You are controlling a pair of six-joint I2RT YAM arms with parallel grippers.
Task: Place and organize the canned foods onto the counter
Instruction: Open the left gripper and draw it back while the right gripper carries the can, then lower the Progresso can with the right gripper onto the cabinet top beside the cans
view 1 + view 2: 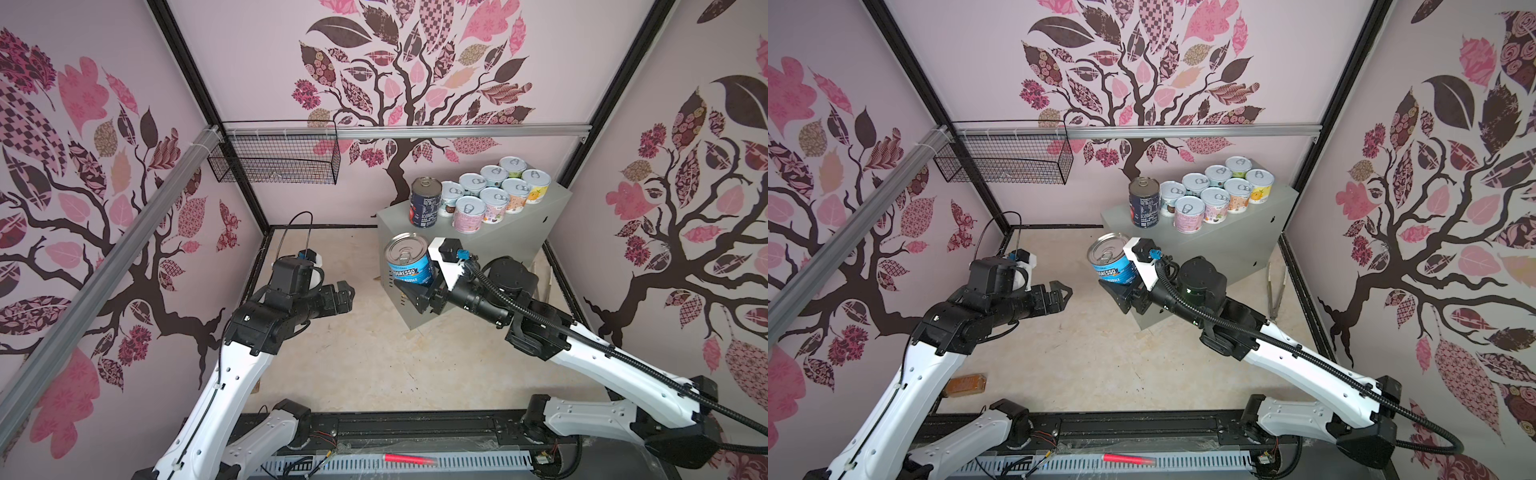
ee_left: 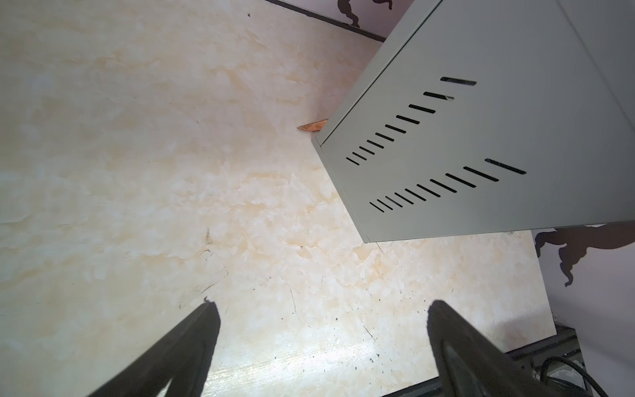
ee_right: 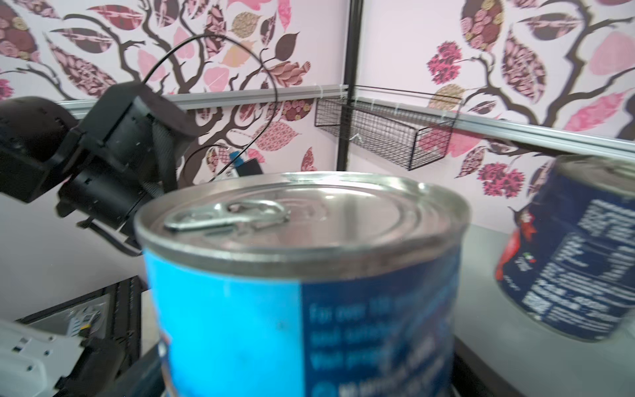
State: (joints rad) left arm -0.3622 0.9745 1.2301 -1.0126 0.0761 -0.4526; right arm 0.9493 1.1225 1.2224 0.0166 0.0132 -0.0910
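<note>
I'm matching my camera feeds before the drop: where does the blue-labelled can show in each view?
In a top view: blue-labelled can just right of centre, overlapping the counter's left edge.
In a top view: left of centre, same edge.
Left wrist: not in it.
Right wrist: fills the centre foreground.
Shared landmark: the counter, also seen by the left wrist and right wrist.

Eight short pastel cans (image 1: 494,199) and a tall dark-labelled can (image 1: 426,202) crowd the back of the big light-grey metal box desk (image 1: 511,232). Its near part and most of the pale marbled floor (image 1: 353,353) are bare.
</note>
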